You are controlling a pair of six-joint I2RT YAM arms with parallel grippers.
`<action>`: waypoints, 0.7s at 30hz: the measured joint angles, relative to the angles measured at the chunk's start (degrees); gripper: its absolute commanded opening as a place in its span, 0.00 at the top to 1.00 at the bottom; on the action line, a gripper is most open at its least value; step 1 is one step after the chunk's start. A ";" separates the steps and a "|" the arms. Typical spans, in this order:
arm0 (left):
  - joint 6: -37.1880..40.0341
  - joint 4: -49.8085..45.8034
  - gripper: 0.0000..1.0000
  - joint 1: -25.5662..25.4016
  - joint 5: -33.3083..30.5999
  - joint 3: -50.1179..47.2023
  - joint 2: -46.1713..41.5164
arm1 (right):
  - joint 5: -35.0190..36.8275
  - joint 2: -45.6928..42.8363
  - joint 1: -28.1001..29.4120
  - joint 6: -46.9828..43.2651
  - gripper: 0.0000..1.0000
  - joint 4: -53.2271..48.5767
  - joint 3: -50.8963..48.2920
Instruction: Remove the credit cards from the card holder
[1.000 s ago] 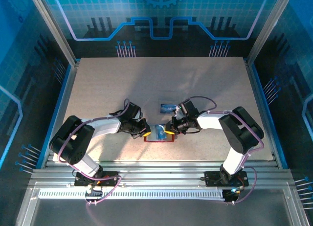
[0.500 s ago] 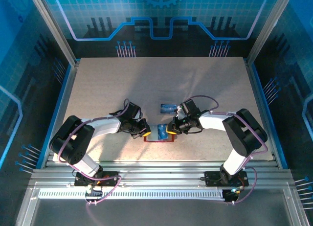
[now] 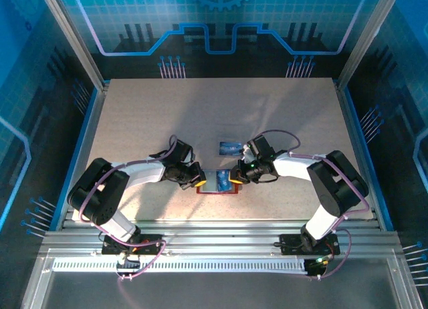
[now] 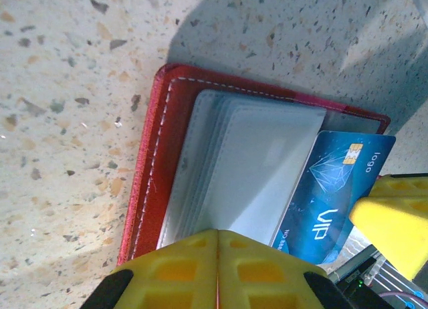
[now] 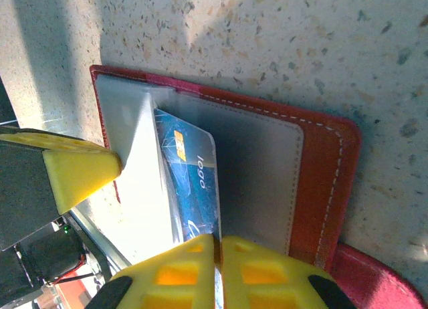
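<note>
Speckled beige tabletop [image 3: 167, 108] lies under both my arms, with blue glowing panels around it. Near the front edge, between my two wrists, the card holder [image 3: 217, 182] lies open and flat on the table. It is a small red folding wallet [image 4: 148, 168] with pale stitching along its border and a stack of greyish, see-through sleeves [image 4: 254, 168] inside.

From my right wrist camera the same red cover [image 5: 328, 188] frames a grey pocket panel, and a little red tab [image 5: 374, 282] sticks out at its lower corner.

A blue card [image 4: 331, 202] stands partly out of the sleeves at a slant. It carries a gold chip, a pale diamond drawing, the letters "VIP" and the word "logo". A loose card [image 3: 230, 148], also blue, lies on the table just beyond the holder, apart from it.

My left gripper [image 4: 217, 241] has its yellow pads pressed together at the edge of the sleeve stack. One clear leaf rises toward its fingertip [image 5: 80, 167]. Whether a leaf is pinched between the pads I cannot tell.

My right gripper [image 5: 217, 243] is closed too, and the end of the blue card [image 5: 194, 182] runs in between its pads, so it is clamped on that card. Its fingertip [image 4: 391, 219] shows at the card's far corner.
</note>
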 measured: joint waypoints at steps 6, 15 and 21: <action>0.00 0.00 0.91 0.04 0.00 0.00 0.00 | 0.63 -0.13 -0.04 0.00 0.89 -0.39 0.00; -0.02 0.00 0.91 0.04 0.00 0.00 0.00 | 0.81 -0.15 -0.04 0.02 0.86 -0.37 0.00; -0.02 0.00 0.89 0.04 -0.02 0.00 -0.02 | 0.72 -0.20 0.20 0.07 0.83 -0.39 0.00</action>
